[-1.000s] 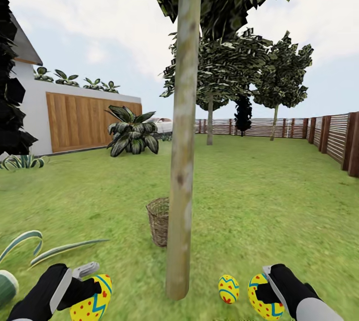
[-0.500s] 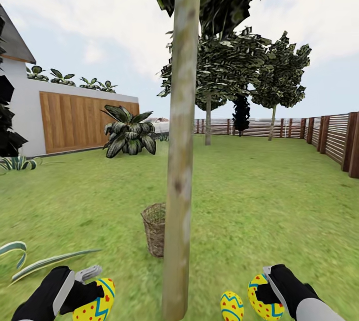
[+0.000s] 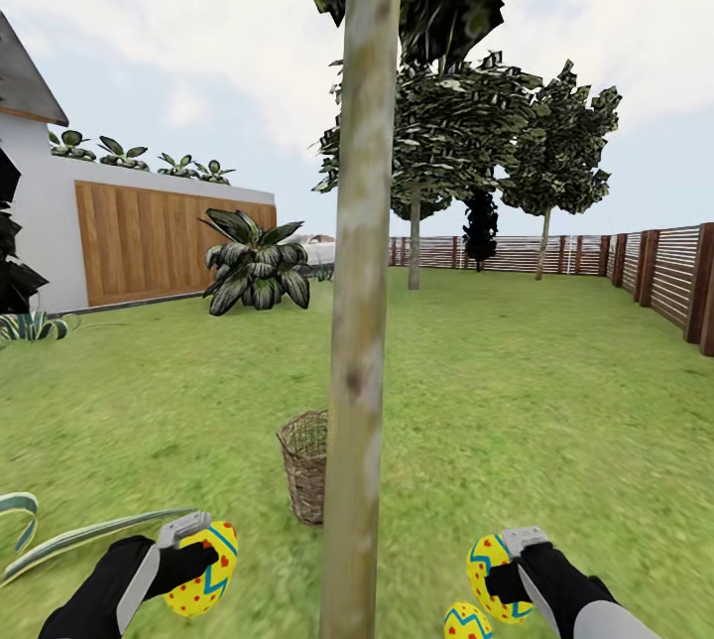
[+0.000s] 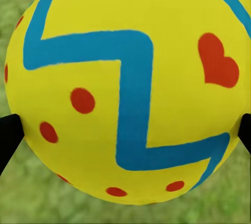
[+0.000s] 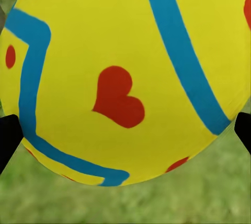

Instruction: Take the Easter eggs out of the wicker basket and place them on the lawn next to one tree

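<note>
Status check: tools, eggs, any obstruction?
Left tool and right tool each shut on an egg. Third egg on lawn by tree. Basket behind trunk.

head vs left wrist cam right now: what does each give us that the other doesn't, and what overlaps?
Head view alone: the tree trunk ahead, the wicker basket partly behind it, the right gripper shut on an egg, a third egg on the lawn near the trunk, plus the fence and the house wall.

Left wrist view alone: close detail of the held Easter egg: blue zigzag band, red dots and hearts, with dark fingertips at its two sides.

Shared: that egg in the left gripper, and grass beneath it.
</note>
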